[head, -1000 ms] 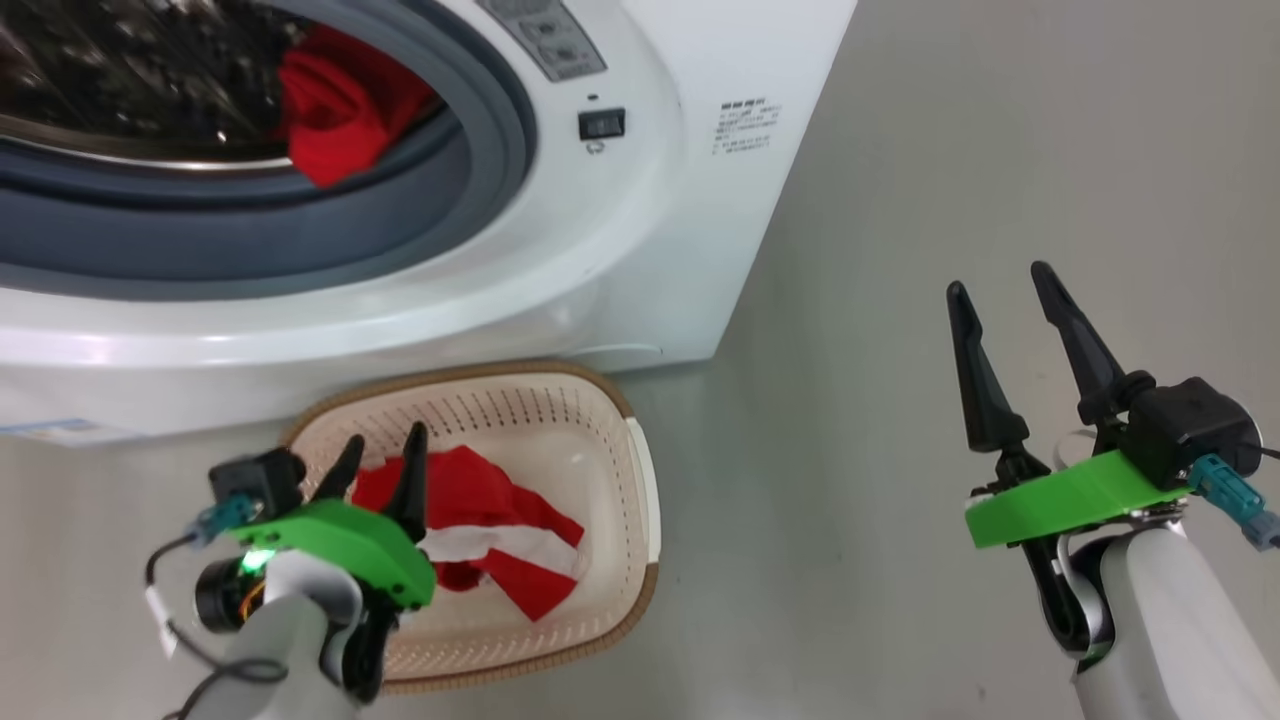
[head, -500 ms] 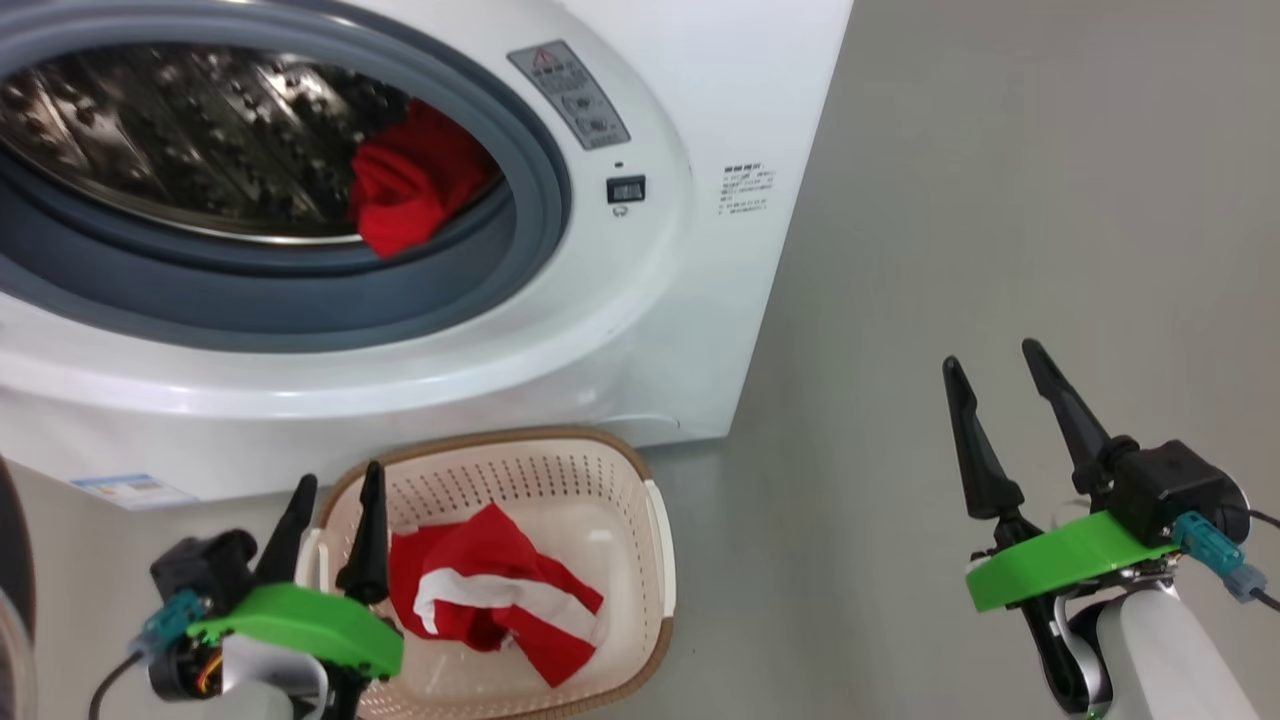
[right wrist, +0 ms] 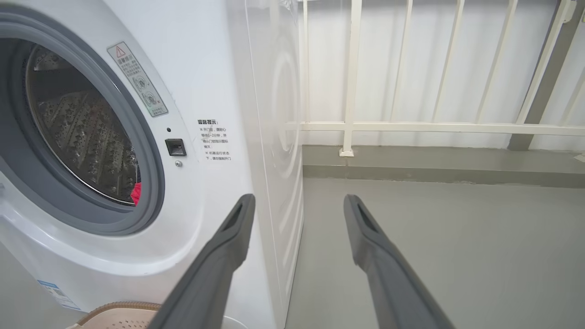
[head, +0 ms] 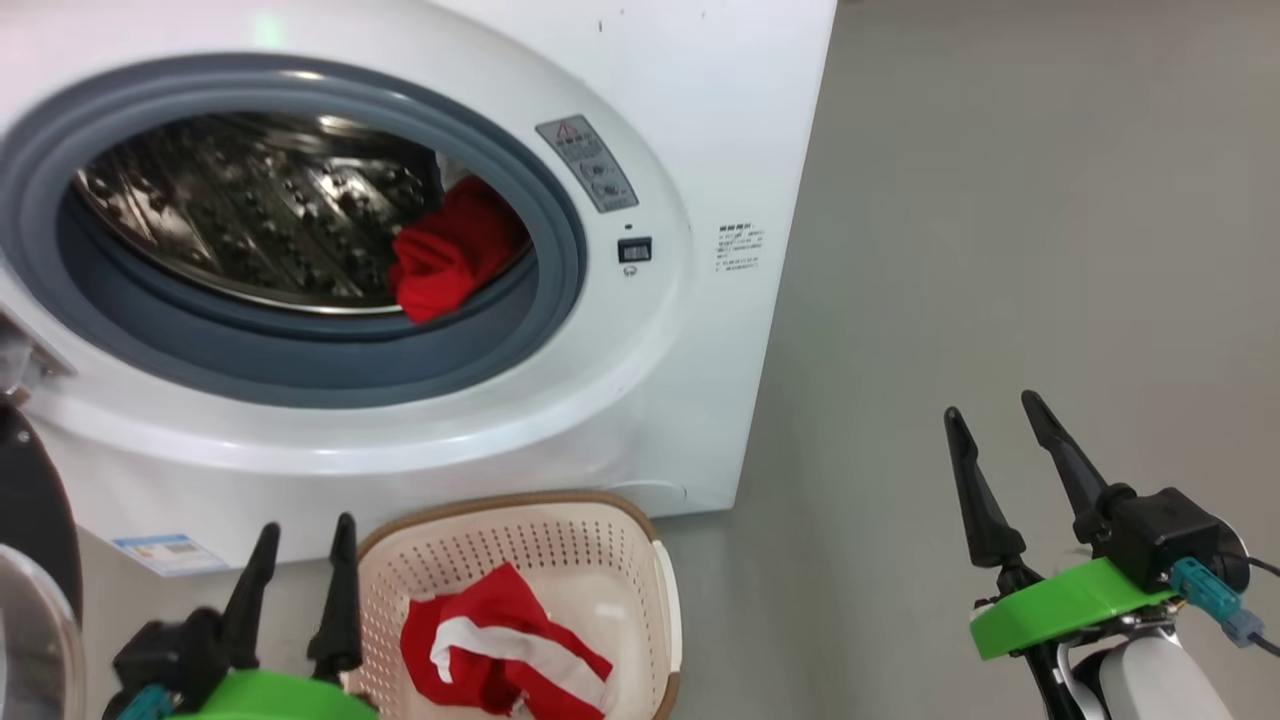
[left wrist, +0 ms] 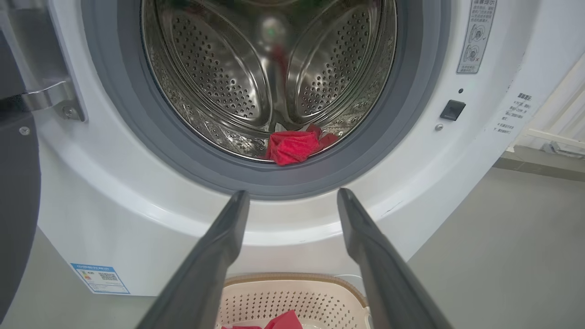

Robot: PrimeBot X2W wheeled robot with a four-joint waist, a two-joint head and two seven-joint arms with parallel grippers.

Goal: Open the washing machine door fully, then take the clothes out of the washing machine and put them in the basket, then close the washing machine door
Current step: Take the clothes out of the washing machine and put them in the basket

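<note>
The washing machine [head: 700, 120] stands with its mouth uncovered. Its door [head: 30, 520] is swung out at the left edge, showing black rim and glass. A red garment [head: 450, 255] lies at the drum's front lip, on the grey rubber ring; in the left wrist view the garment [left wrist: 292, 146] is straight ahead. More red and white clothes [head: 500, 655] lie in the basket [head: 600, 560] on the floor in front of the machine. My left gripper [head: 307, 525] is open and empty just left of the basket rim. My right gripper [head: 990, 405] is open and empty over bare floor to the right.
Grey floor [head: 1000, 250] stretches to the right of the machine. A white railing [right wrist: 352, 123] with a low kerb runs behind it. A blue label [head: 165, 550] is stuck low on the machine's front. The door hinge [left wrist: 50, 98] shows at the left.
The head camera has tipped up, so the whole scene has slid down. My left gripper has drawn back from above the clothes in the basket to the basket's left side. Both grippers stay open.
</note>
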